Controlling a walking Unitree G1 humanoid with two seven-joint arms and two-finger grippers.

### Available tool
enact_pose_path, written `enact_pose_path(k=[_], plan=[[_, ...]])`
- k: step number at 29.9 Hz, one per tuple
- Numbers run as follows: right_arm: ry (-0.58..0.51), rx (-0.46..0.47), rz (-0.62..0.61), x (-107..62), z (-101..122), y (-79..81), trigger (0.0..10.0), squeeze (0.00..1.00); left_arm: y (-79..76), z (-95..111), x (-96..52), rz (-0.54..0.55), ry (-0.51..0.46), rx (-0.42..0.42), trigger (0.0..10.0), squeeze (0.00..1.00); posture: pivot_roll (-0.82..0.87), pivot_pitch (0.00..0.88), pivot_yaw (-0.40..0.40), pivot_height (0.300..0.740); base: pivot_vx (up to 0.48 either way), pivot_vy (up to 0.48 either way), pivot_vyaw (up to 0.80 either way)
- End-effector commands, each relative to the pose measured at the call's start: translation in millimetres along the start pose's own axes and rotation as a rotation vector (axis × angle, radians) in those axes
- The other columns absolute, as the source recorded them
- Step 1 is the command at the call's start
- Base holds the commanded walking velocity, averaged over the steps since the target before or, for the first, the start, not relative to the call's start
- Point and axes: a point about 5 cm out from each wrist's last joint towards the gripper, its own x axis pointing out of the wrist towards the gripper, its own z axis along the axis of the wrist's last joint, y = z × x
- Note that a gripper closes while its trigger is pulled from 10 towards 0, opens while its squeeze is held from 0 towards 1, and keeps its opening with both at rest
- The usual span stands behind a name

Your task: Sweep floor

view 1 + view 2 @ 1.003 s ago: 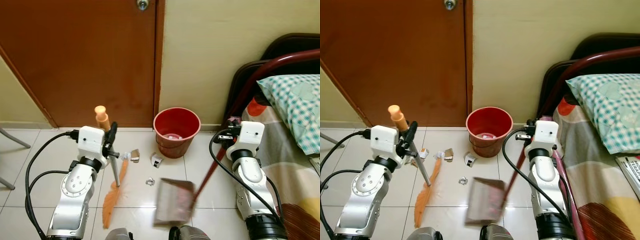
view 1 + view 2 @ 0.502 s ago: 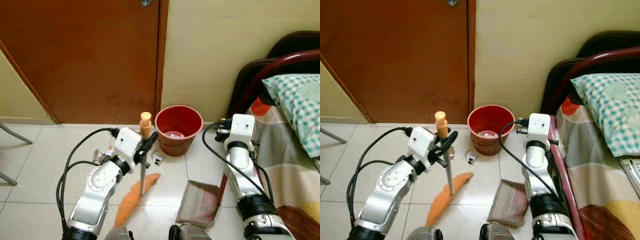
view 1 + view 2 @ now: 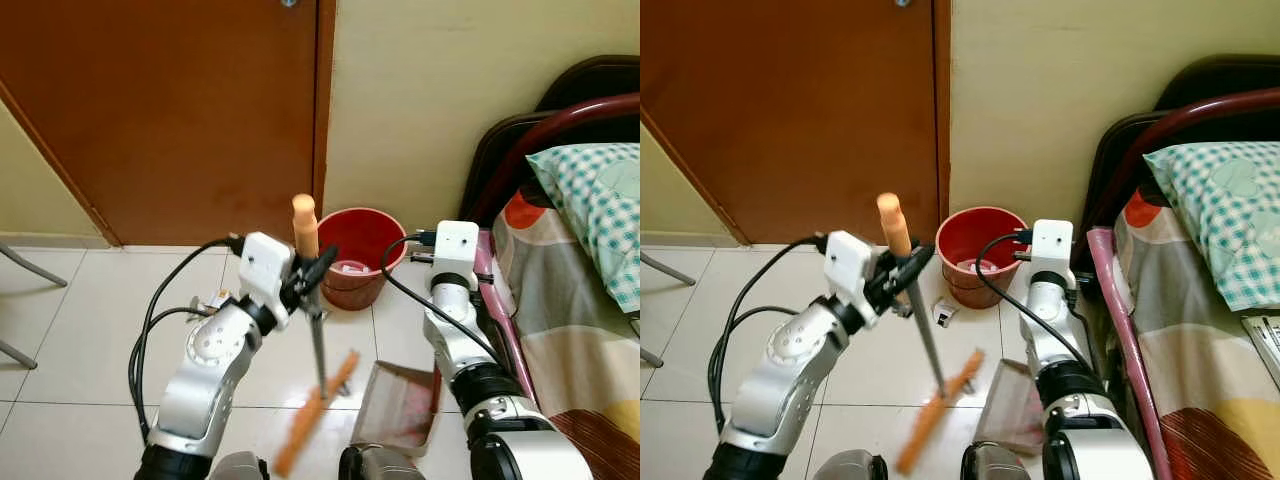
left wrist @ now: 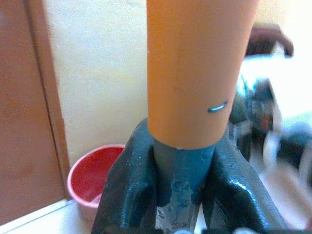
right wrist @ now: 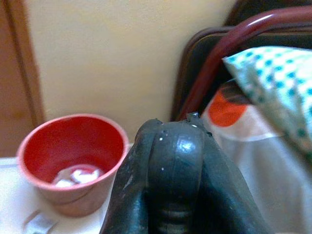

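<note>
My left gripper (image 3: 312,272) is shut on the grey shaft of a broom, just under its orange grip (image 4: 195,73). The broom's orange bristle head (image 3: 316,414) is blurred and lies on the tiles right beside the mouth of a brown dustpan (image 3: 400,410). My right gripper (image 5: 168,146) is shut on the dustpan's long dark red handle (image 3: 497,290), beside the bed. Paper scraps lie by the left arm (image 3: 214,300) and near the bucket (image 3: 943,316).
A red bucket (image 3: 352,255) with some trash in it stands against the wall by the brown door (image 3: 180,110). A bed (image 3: 590,260) with a checked pillow and dark headboard borders the right. A chair leg (image 3: 30,268) shows at far left.
My left arm has swung the broom to the right, sweeping its head across the tiles to the dustpan. The right arm has shifted slightly away from the bed. The camera view has barely shifted.
</note>
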Motion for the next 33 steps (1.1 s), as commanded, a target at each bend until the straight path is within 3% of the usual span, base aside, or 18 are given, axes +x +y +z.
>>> enact_pose_path(k=[1, 3, 9, 12, 22, 25, 28, 31, 33], plan=[[0.023, 0.014, 0.035, -0.9, -1.9, 8.4, 10.0, 0.00, 2.2, 19.0, 4.3, 0.030, -0.099, -0.047, 10.0, 0.00, 0.06, 0.120, -0.032, 0.740, 0.000, 0.000, 0.00], [0.030, 0.026, 0.063, -3.0, -2.1, 15.2, 10.0, 0.00, 13.9, 24.4, 5.7, 0.118, -0.136, -0.082, 10.0, 0.00, 0.06, 0.122, -0.034, 0.740, 0.000, 0.000, 0.00], [0.032, 0.035, 0.088, -4.5, -3.4, 20.3, 10.0, 0.00, 33.0, 33.5, 2.6, 0.233, -0.182, -0.119, 10.0, 0.00, 0.06, 0.121, -0.039, 0.740, 0.000, 0.000, 0.00], [0.035, 0.069, 0.117, -4.1, -4.3, 20.7, 10.0, 0.00, 60.5, 48.8, -8.5, 0.365, -0.232, -0.057, 10.0, 0.00, 0.06, 0.118, -0.043, 0.740, 0.000, 0.000, 0.00], [0.042, 0.078, 0.121, -0.6, -8.6, 7.3, 10.0, 0.00, 100.6, 83.5, -43.3, 0.491, -0.281, 0.089, 10.0, 0.00, 0.08, 0.114, -0.055, 0.740, 0.000, 0.000, 0.00], [0.021, 0.133, 0.154, -0.1, -4.3, 7.6, 10.0, 0.00, 107.3, 75.4, -51.4, 0.515, -0.239, 0.112, 10.0, 0.00, 0.08, 0.109, -0.055, 0.740, 0.000, 0.000, 0.00], [-0.106, 0.221, 0.212, 2.6, 21.7, 7.6, 10.0, 0.00, 102.2, 48.0, -59.8, 0.497, -0.120, 0.182, 10.0, 0.00, 0.09, 0.106, -0.053, 0.740, 0.000, 0.000, 0.00], [-0.180, 0.296, 0.253, 5.1, 46.2, 4.8, 10.0, 0.00, 98.8, 16.7, -67.8, 0.524, -0.020, 0.166, 10.0, 0.00, 0.08, 0.101, -0.052, 0.740, 0.000, 0.000, 0.00], [-0.202, 0.303, 0.262, 6.1, 54.4, 3.3, 10.0, 0.00, 96.3, 9.1, -69.7, 0.526, -0.001, 0.164, 10.0, 0.00, 0.08, 0.101, -0.052, 0.740, 0.000, 0.000, 0.00]])
